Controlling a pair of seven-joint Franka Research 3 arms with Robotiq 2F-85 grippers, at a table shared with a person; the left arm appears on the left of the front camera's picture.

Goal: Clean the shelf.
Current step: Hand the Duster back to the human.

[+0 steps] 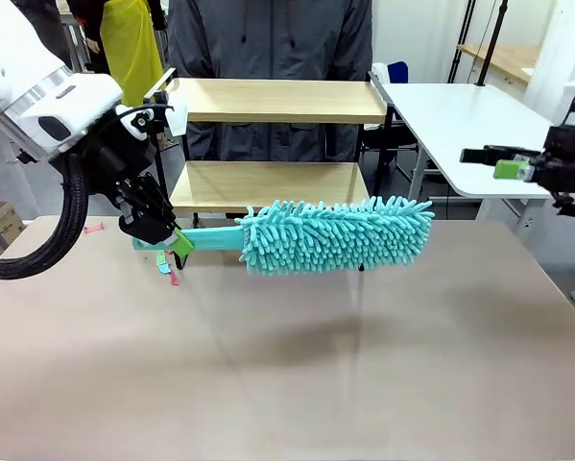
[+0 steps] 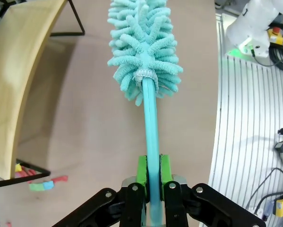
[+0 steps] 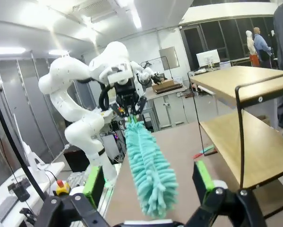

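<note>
The shelf [image 1: 277, 101], two light wooden boards in a thin black frame, stands at the far side of the table in front of a person. My left gripper [image 1: 177, 242] is shut on the flat handle of a teal fluffy duster [image 1: 335, 233], held level above the table just in front of the lower board. In the left wrist view the green pads [image 2: 142, 172] clamp the handle, with the duster head [image 2: 143, 47] ahead and the shelf [image 2: 18, 85] at the left. My right gripper [image 1: 503, 163] is open at the far right, above the neighbouring white table; its green pads [image 3: 205, 175] frame the duster [image 3: 148, 172].
Small coloured bits [image 1: 167, 267] lie on the brown tabletop [image 1: 287, 365] near the left gripper. A white table [image 1: 469, 115] adjoins at the right. The person stands close behind the shelf.
</note>
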